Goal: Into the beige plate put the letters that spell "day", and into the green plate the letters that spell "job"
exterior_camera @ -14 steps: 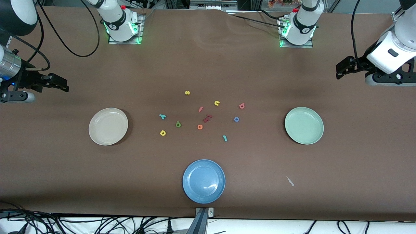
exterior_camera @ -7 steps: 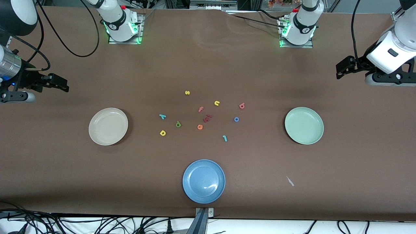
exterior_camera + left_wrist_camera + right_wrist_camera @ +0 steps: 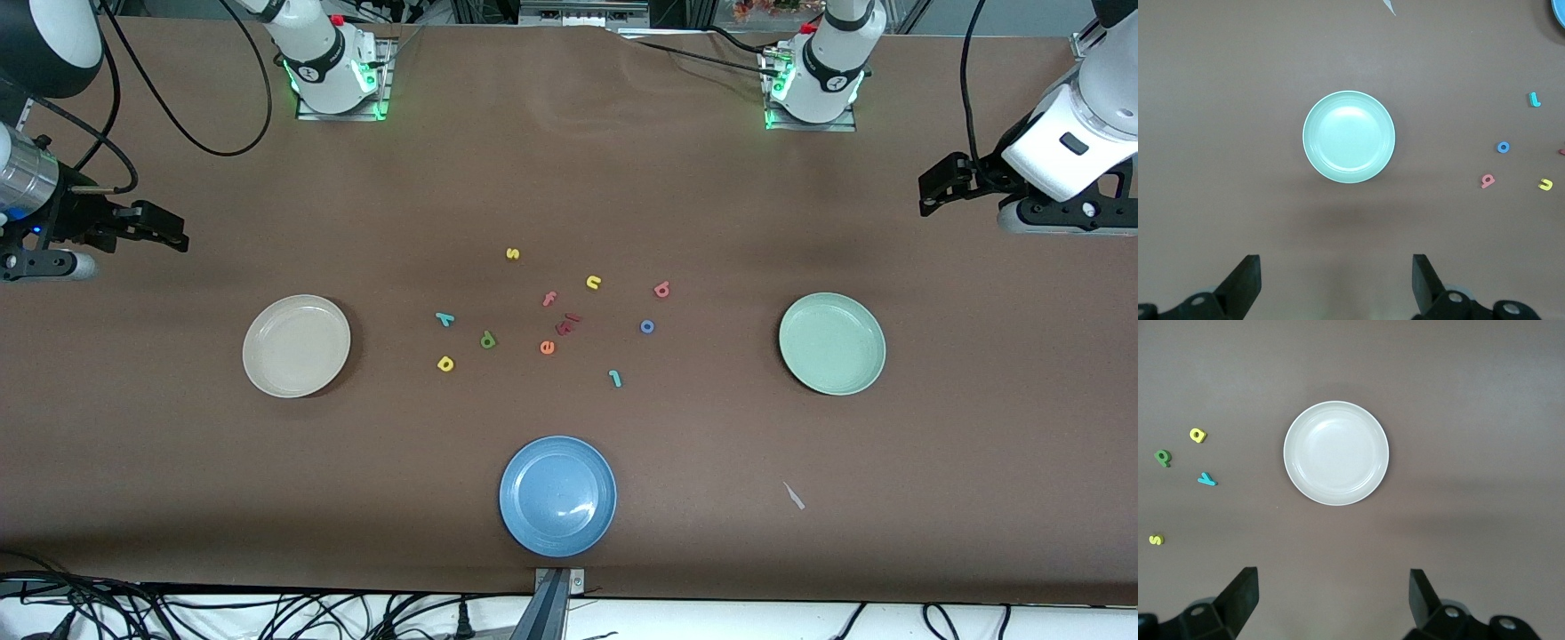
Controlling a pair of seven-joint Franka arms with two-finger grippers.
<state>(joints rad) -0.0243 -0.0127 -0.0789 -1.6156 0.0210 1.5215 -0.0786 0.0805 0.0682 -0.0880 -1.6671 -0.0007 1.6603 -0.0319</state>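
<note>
The beige plate [image 3: 296, 346] [image 3: 1336, 453] lies toward the right arm's end and the green plate [image 3: 832, 343] [image 3: 1349, 137] toward the left arm's end. Between them lie the teal y [image 3: 444, 318] [image 3: 1206, 480], green d [image 3: 487, 340] [image 3: 1163, 457], yellow a [image 3: 445, 363] [image 3: 1198, 435], pinkish b [image 3: 661, 289] [image 3: 1487, 180], blue o [image 3: 647, 326] [image 3: 1503, 147] and teal l [image 3: 614, 379] [image 3: 1535, 99]. My left gripper [image 3: 926, 197] [image 3: 1336, 280] hangs open and empty, high over bare table beside the green plate. My right gripper [image 3: 178, 233] [image 3: 1333, 597] hangs open and empty over bare table beside the beige plate.
A blue plate [image 3: 557, 495] sits near the table's front edge. Among the letters also lie a yellow s [image 3: 512, 253], yellow n [image 3: 594, 283], pink f [image 3: 549, 299], orange e [image 3: 547, 347] and dark red pieces [image 3: 567, 323]. A small white scrap [image 3: 793, 496] lies beside the blue plate.
</note>
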